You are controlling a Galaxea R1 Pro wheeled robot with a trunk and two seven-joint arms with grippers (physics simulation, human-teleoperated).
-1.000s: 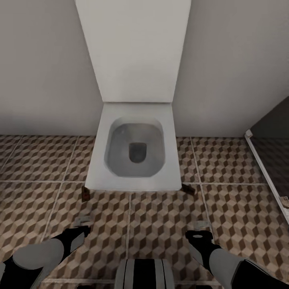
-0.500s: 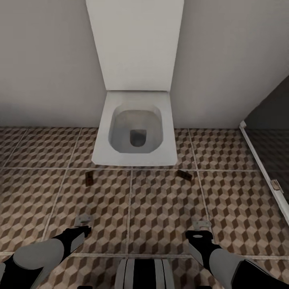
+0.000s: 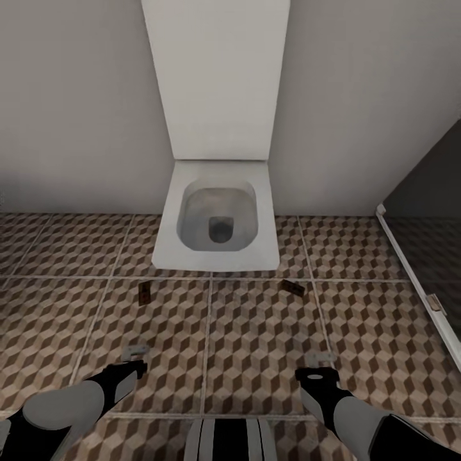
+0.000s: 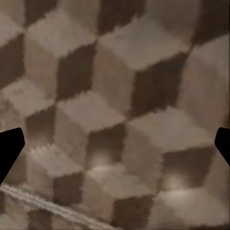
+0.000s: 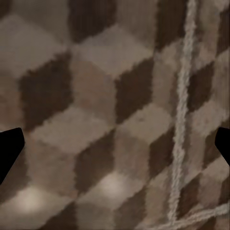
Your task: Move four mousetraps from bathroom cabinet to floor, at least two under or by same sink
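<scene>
Two mousetraps lay on the floor [image 3: 256, 339] in front of the toilet [image 3: 218, 218]: the left trap [image 3: 145, 292] just off the bowl's left front corner, the right trap [image 3: 294, 288] just off its right front corner, neither touching the bowl. Both were small and dark; their metal parts could not be made out. A pale fitting [image 3: 436, 303] on the white frame [image 3: 410, 269] at the right edge was too small to identify, and that frame ran out of the picture.

Compared with one second before, the whole head view had shifted: the toilet appeared smaller and higher in the picture, more tiled floor showed in front of it, and both traps stood clear of the bowl's front edge instead of tucked against it. This matched camera movement, not movement of the objects.

Both arms were held low and forward, forearms angled inward, cut off by the lower picture edge. The left gripper [image 3: 135, 353] and the right gripper [image 3: 320, 360] pointed down at the floor, well short of the traps. In each wrist view only the dark fingertips [image 4: 9, 146] [image 5: 10, 143] showed at the two sides, set wide apart with bare tile between them: both grippers were spread and held nothing.
</scene>
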